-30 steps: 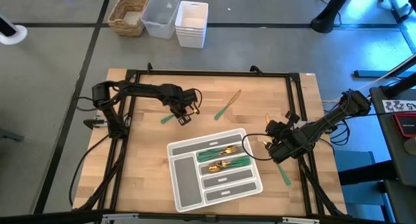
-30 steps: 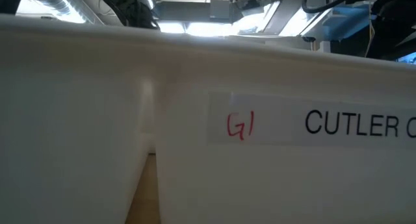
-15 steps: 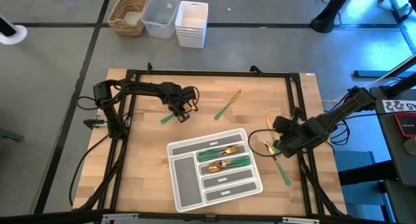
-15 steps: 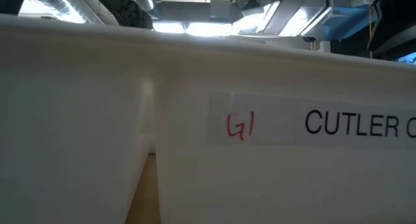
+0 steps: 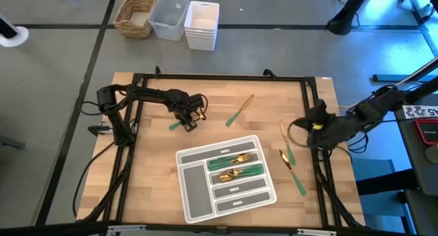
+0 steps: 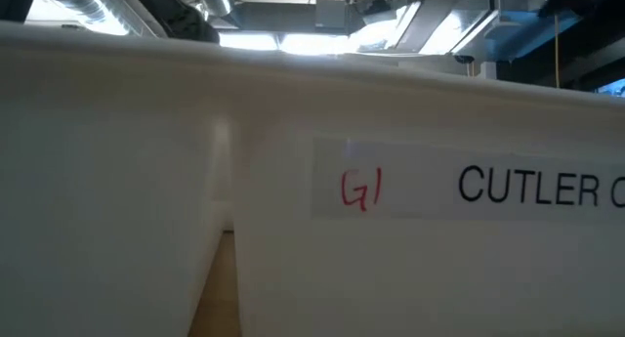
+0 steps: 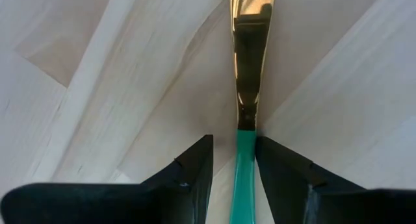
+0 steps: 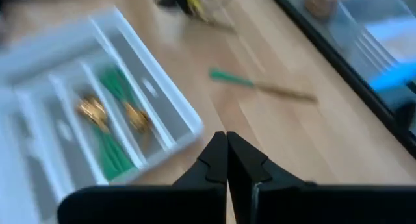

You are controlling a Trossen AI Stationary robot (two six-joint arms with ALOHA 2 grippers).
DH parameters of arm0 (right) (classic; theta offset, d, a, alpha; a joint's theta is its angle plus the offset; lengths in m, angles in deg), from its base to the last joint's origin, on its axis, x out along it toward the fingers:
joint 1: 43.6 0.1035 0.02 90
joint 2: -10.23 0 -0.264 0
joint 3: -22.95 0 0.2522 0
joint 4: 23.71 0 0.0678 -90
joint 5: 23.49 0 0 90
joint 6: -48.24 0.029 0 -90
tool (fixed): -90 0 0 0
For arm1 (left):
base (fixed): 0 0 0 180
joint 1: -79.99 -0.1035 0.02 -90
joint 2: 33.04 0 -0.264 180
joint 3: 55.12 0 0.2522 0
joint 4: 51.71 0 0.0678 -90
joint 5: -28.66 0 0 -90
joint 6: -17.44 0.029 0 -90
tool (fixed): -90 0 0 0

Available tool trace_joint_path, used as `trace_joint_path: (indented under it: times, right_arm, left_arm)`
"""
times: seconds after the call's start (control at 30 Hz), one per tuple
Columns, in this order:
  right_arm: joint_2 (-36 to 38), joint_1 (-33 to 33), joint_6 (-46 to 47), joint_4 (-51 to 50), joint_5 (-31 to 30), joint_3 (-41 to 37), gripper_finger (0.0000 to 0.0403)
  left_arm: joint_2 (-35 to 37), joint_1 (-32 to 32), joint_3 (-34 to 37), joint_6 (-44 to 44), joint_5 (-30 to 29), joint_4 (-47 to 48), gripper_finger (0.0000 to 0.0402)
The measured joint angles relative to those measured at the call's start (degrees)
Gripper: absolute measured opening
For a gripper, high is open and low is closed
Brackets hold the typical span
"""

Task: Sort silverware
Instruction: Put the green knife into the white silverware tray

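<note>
High: left gripper (image 5: 189, 120) over a green-handled piece (image 5: 179, 124) on bare table (image 5: 150, 174), just beyond the far side of the grey tray (image 5: 198, 203). Right gripper (image 5: 309, 123) at the right edge.
Left wrist: fingers (image 7: 188, 169) straddle the handle, narrow gap.
Right wrist: fingers (image 8: 218, 156) closed, empty.

High view: slanting down over the whole table (image 5: 157, 161), tray (image 5: 194, 188) toward 6 o'clock.
Low view: table height, hard against a white bin wall (image 6: 146, 181).
Left wrist view: very close above the wood.
Right wrist view: higher, slanted at the tray (image 8: 39, 81), shared with high view.
</note>
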Motion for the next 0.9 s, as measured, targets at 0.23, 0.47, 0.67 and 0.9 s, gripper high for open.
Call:
trace_joint_path:
  times: [0.23,0.47,0.67,0.9]
  right_arm:
    - [6.6,0.0,-8.0,11.4,-0.3,-5.0,0.0001]
    - [8.3,0.0,-5.9,12.3,0.5,-11.0,0.0001]
    - [8.3,0.0,-4.7,17.5,0.9,-16.7,0.0001]
    - [8.3,0.0,-4.9,23.7,4.3,-22.5,0.0001]
  left_arm:
    - [0.0,0.0,0.2,0.0,0.3,-0.3,0.0115]
    - [0.0,0.0,-0.9,-1.1,0.5,0.5,0.0115]
    - [0.0,-0.3,-1.2,-1.3,0.6,-1.6,0.0115]
    - [0.0,-0.3,-1.2,-1.3,0.8,-3.6,0.0115]
